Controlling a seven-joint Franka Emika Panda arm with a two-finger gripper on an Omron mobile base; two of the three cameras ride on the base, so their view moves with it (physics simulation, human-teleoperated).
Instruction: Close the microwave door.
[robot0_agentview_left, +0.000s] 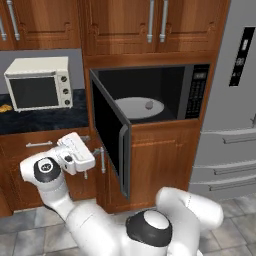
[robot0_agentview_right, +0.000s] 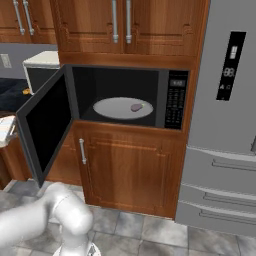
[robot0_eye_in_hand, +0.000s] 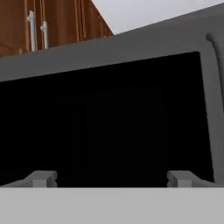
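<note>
You have the microwave door (robot0_agentview_left: 111, 134) swung wide, standing out from the microwave (robot0_agentview_left: 150, 92) toward 6 o'clock, its outer glass filling your hand view at 12 o'clock. The gripper (robot0_eye_in_hand: 111, 178), jaws spread, sits close to that glass. At the door's 9 o'clock the wooden cabinet fronts (robot0_agentview_left: 30, 165) and the desk (robot0_agentview_left: 45, 119) with the cream oven (robot0_agentview_left: 38, 82) stand behind the hand. At 3 o'clock the fridge (robot0_agentview_right: 225, 125) walls off the far side.
</note>
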